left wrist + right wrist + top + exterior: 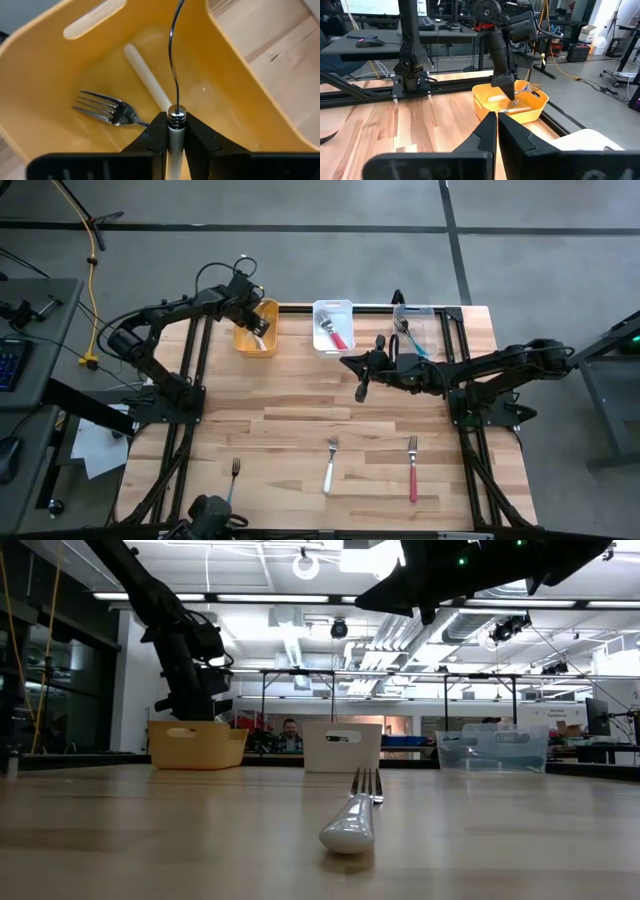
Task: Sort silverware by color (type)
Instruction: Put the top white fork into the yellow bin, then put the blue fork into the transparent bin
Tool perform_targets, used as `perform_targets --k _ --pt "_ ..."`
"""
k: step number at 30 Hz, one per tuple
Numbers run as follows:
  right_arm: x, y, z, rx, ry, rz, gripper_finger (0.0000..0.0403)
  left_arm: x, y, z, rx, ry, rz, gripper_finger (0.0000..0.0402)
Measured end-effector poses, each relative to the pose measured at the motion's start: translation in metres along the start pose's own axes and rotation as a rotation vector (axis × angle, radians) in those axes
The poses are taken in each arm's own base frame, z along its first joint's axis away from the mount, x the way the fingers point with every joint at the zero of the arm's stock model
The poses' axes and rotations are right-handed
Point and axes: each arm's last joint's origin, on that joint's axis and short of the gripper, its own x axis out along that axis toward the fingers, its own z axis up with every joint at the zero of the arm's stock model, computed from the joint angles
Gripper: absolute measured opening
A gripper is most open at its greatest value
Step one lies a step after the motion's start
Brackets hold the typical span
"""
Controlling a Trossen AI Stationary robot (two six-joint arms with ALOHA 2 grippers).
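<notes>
Placement step in hand: left claw (175, 137) clamped on white-handled fork (173, 75), hanging inside yellow bin (262, 340) at far left of table (300, 430); another white fork (127, 95) already lies on bin floor. Next you open claw, let fork drop, lift clear of wall. Right claw (496, 131) closed, empty, mid-table near white bin (322, 308). You then go for near-edge forks: white (329, 472), red (412, 475), teal (234, 480).
</notes>
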Motion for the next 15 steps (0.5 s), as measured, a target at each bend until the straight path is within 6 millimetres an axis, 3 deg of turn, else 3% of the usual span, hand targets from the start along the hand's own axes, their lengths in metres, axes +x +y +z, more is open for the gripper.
perform_targets --k 9,15 --pt "0.0 0.0 -0.002 -0.002 0.016 0.002 0.0012 -0.008 -0.004 0.0 0.06 -0.013 0.001 0.0123" --pt "0.0 0.0 -0.003 -0.015 0.03 0.006 0.0012 -0.028 -0.011 -0.004 0.08 -0.028 0.024 0.0137"
